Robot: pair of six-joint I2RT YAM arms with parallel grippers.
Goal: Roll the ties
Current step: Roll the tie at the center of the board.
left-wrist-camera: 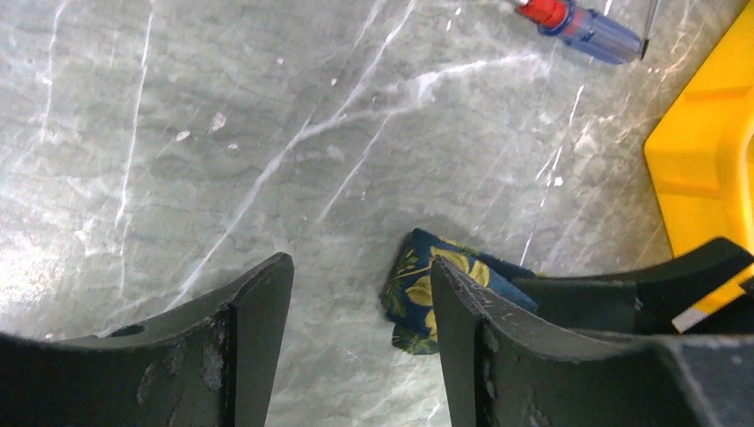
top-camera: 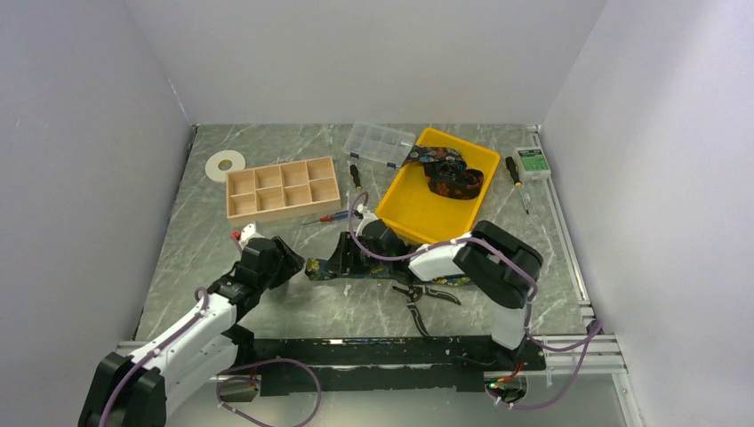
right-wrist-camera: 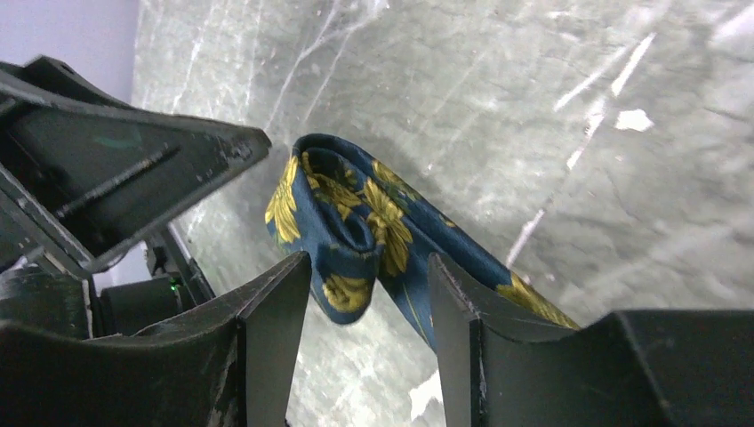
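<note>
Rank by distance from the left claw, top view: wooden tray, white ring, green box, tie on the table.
1. Tie on the table, beside the left claw.
2. Wooden tray, behind it.
3. White ring, back left.
4. Green box, back right.

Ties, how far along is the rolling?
Looks done: the first tie lies bundled in the yellow tray. In hand: the second tie's end is curled over on the table, right claw open around it, left claw open beside. Left: rolling its flat length.
</note>
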